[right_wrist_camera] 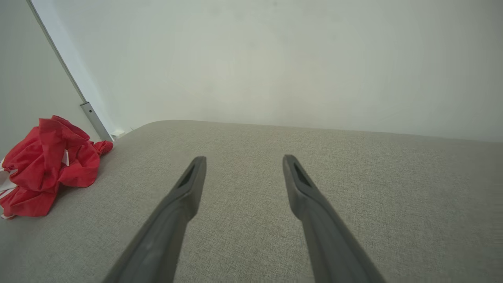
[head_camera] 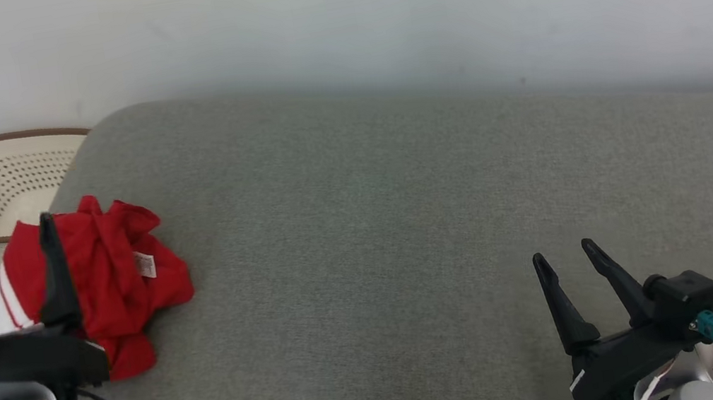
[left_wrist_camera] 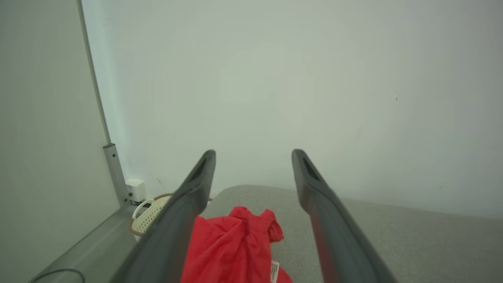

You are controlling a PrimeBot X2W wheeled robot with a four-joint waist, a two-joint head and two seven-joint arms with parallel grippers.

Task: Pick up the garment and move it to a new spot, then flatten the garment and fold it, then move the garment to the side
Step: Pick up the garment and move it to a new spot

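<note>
Garment lies bunched (red) by spread left gripper; right gripper likewise spread

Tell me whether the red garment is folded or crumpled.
Crumpled. The garment lies in a bunched heap with uneven creases, its label exposed; no flat, squared edges.

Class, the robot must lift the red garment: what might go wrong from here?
The garment lies at the cushion's left edge; the open left gripper might nudge it off toward the basket. It is crumpled, so one pinch may catch several layers, hindering flattening.
</note>
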